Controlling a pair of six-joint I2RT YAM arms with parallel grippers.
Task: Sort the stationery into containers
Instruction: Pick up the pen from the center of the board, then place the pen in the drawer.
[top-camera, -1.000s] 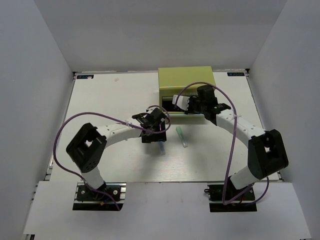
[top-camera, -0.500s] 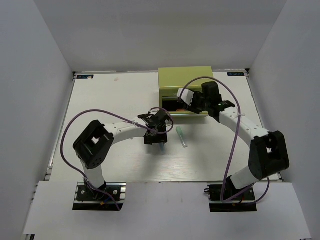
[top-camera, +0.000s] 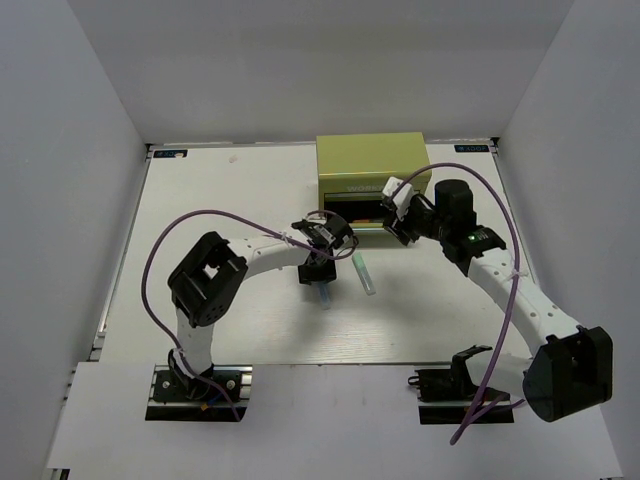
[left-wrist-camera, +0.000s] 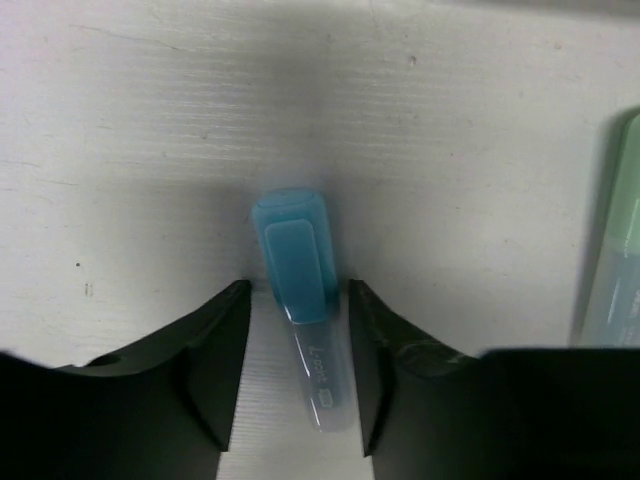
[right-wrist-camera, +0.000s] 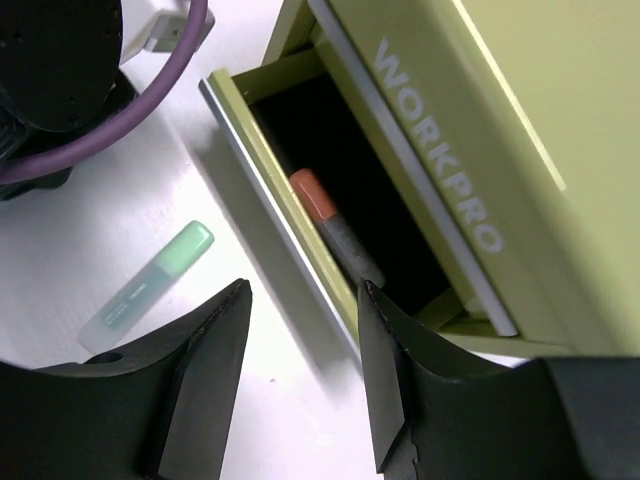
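The blue-capped marker (left-wrist-camera: 296, 270) lies on the table between the fingers of my left gripper (left-wrist-camera: 298, 300). The jaws are open and straddle it, with small gaps on both sides. It also shows in the top view (top-camera: 324, 293) just below the left gripper (top-camera: 321, 272). The green-capped marker (top-camera: 364, 272) lies to its right on the table (right-wrist-camera: 150, 285). The olive-green tool chest (top-camera: 370, 165) has its lower drawer (right-wrist-camera: 275, 190) pulled open, with the orange-capped marker (right-wrist-camera: 325, 215) inside. My right gripper (right-wrist-camera: 303, 295) is open and empty, in front of the drawer. The pens are in view.
The chest front carries pale WORKPRO lettering (right-wrist-camera: 440, 150). The left arm's wrist and its purple cable (right-wrist-camera: 70, 70) sit close to the drawer's left end. White walls enclose the table (top-camera: 220, 200) at the back and on both sides.
My right gripper has drawn back to the right, away from the open drawer. My left gripper has shifted slightly right and settled over the blue marker.
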